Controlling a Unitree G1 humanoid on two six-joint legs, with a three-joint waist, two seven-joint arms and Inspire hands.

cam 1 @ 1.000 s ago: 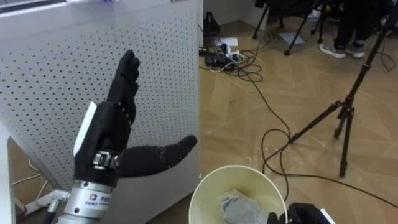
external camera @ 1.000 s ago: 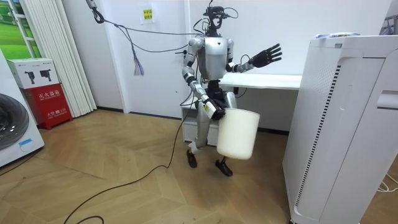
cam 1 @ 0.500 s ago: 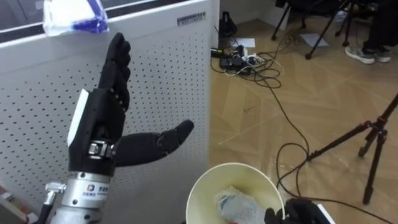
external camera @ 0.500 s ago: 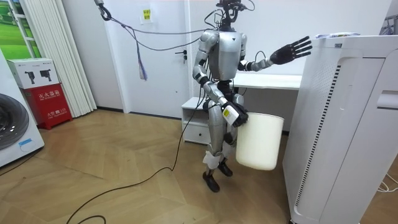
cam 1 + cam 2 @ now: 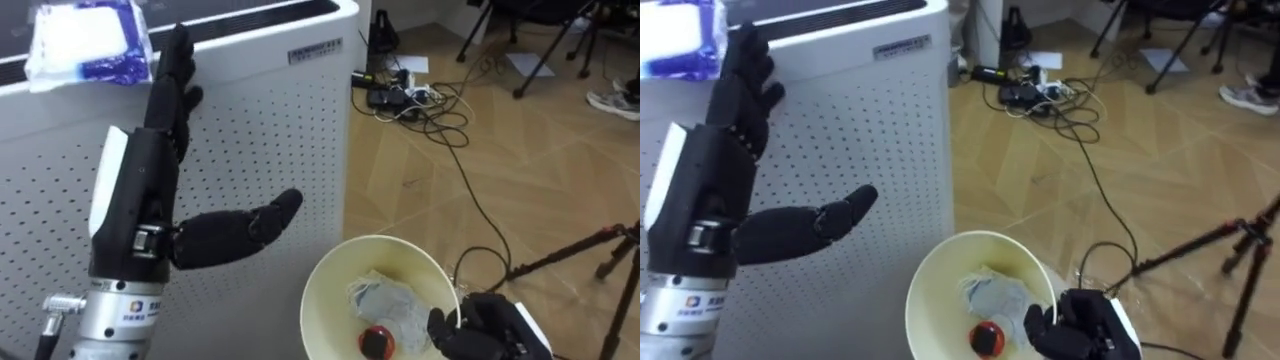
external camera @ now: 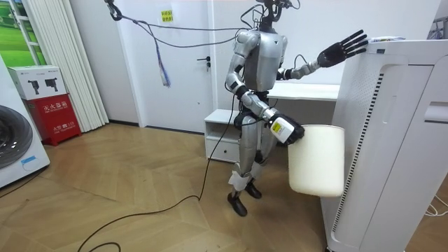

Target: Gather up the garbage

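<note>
A tall white appliance (image 5: 260, 140) with a perforated side panel rises before the robot. In the room view the robot stands upright on the wooden floor (image 6: 126, 196) just beside it, at the room view's left of the appliance, with a white tabletop (image 6: 308, 91) behind.

A cream-coloured bin (image 5: 318, 282) hangs low at the robot's right side, close against the appliance, its round mouth open upward.

The left hand (image 5: 135, 200) is raised in front of the perforated panel. Its fingers are straight and point upward, and the thumb sticks out sideways, so the hand is spread and holds nothing. Its fingertips (image 5: 176, 42) reach the top edge of the appliance.

The right hand (image 5: 478, 325) is at the bin's near rim, its dark fingers curled over the edge and gripping it.

A white and blue packet (image 5: 88, 40) lies on top of the appliance, just beside the left fingertips; contact cannot be made out.

Inside the bin lie a crumpled pale wad (image 5: 385, 298) and, beside it, a small red round thing (image 5: 375, 340).

A tangle of dark cables (image 5: 420, 95) lies on the floor beyond.
</note>
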